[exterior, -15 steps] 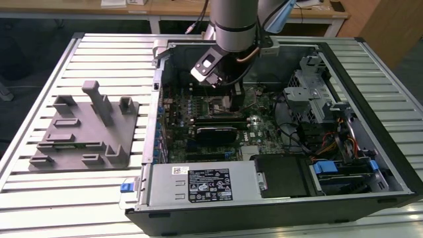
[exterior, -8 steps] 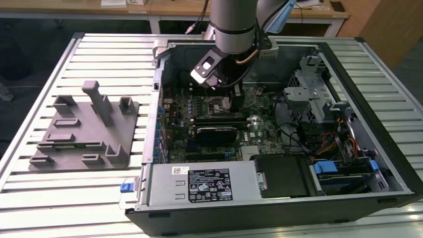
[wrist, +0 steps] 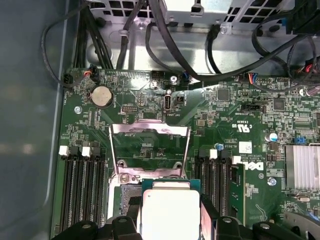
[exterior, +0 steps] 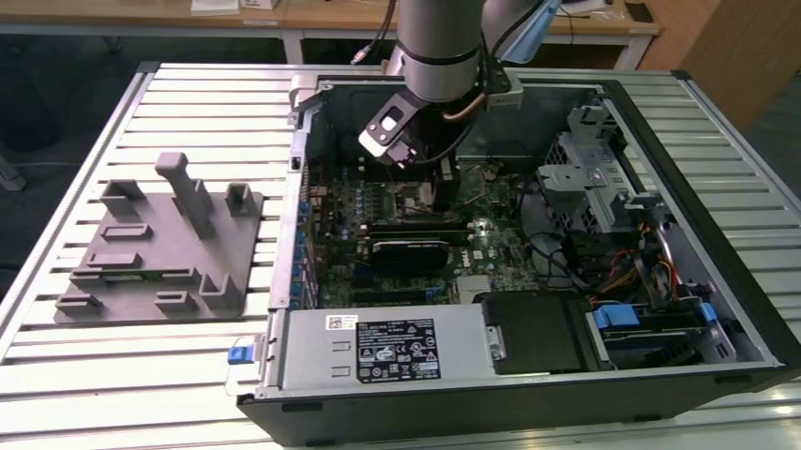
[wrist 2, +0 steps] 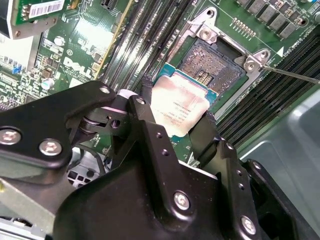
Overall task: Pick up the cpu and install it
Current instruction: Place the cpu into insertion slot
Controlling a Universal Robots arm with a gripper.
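The cpu (wrist 2: pixel 180 104), a flat square chip with a silvery top and a teal edge, sits between the two black fingers (wrist 2: pixel 147 90) of my gripper (wrist 2: pixel 179 107), which is shut on it. The chip hangs just above the motherboard, partly overlapping the open socket (wrist 2: pixel 212 65) with its bare contact field. In the first wrist view the cpu (wrist: pixel 170 212) lies below the raised metal load plate (wrist: pixel 149 145). In the exterior view my gripper (exterior: pixel 423 180) reaches down into the open computer case (exterior: pixel 300 187), over the far part of the green board.
A grey plastic fixture (exterior: pixel 163 248) with upright posts lies on the slatted table at the exterior view's left. Inside the case are memory slots (wrist: pixel 80 190), a black block (exterior: pixel 407 251), the power supply (exterior: pixel 375 347), a drive cage (exterior: pixel 601 178) and loose cables (wrist: pixel 165 45).
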